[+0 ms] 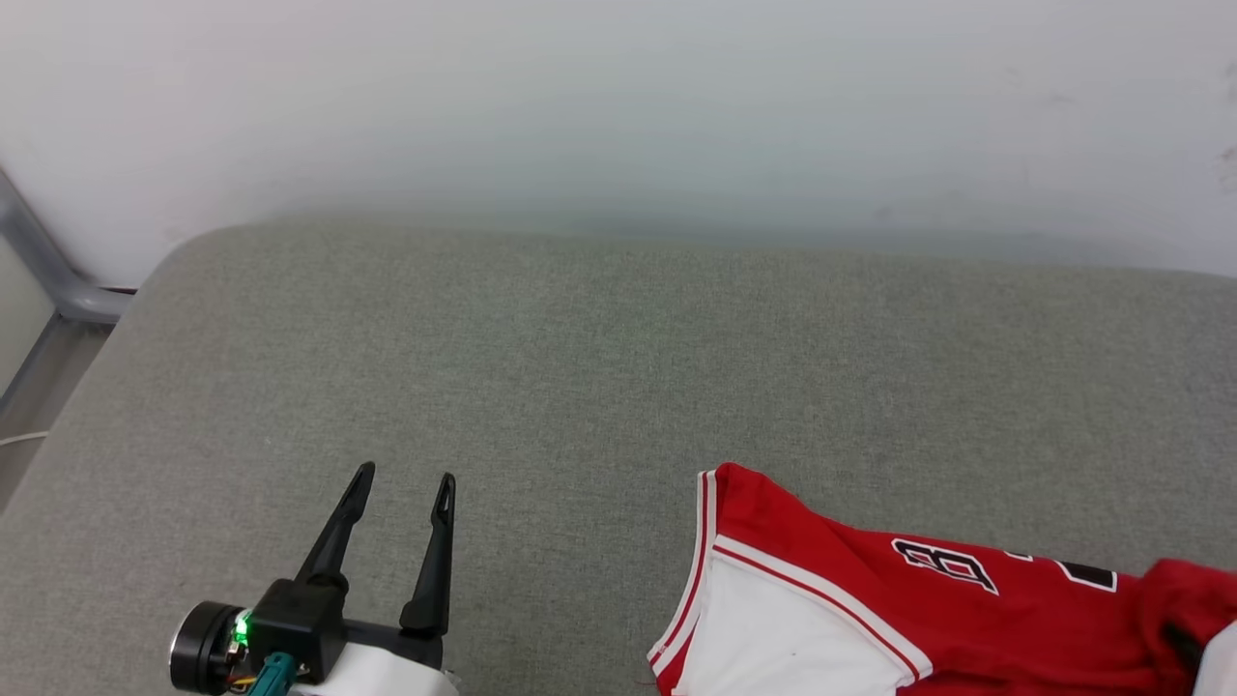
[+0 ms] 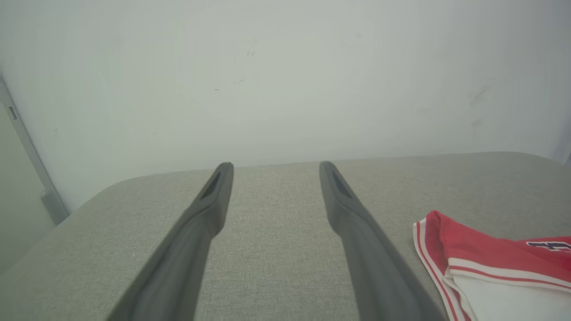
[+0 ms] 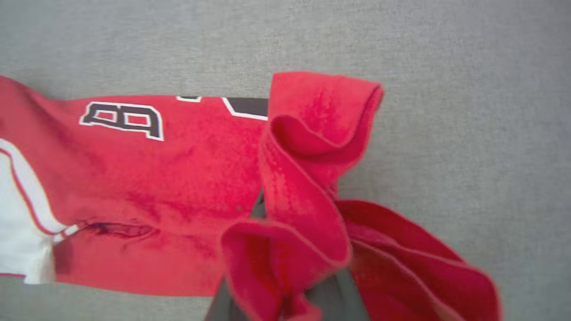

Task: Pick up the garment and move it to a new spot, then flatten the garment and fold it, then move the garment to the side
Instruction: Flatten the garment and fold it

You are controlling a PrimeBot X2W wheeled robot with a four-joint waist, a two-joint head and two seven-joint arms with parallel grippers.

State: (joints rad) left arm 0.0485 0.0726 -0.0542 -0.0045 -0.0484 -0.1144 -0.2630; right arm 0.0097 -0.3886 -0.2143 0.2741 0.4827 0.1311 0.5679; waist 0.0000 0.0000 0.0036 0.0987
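Gripping bunched red cloth, right gripper (image 3: pixel 261 207) clamped on garment (image 1: pixel 850 599) at near right edge of grey cushion (image 1: pixel 580 367); its length runs left toward left gripper (image 1: pixel 406 476), spread wide, apart.

text: black, white-outlined letter "B" (image 1: pixel 945 565), lying sideways | on: red jersey shirt with white areas and red-and-white striped trim (image 1: pixel 821 590) | next character (image 3: pixel 247 107): black, white-outlined, half under a red fold, unreadable | left wrist view: black mark cut by the edge, unreadable | other text: none legible
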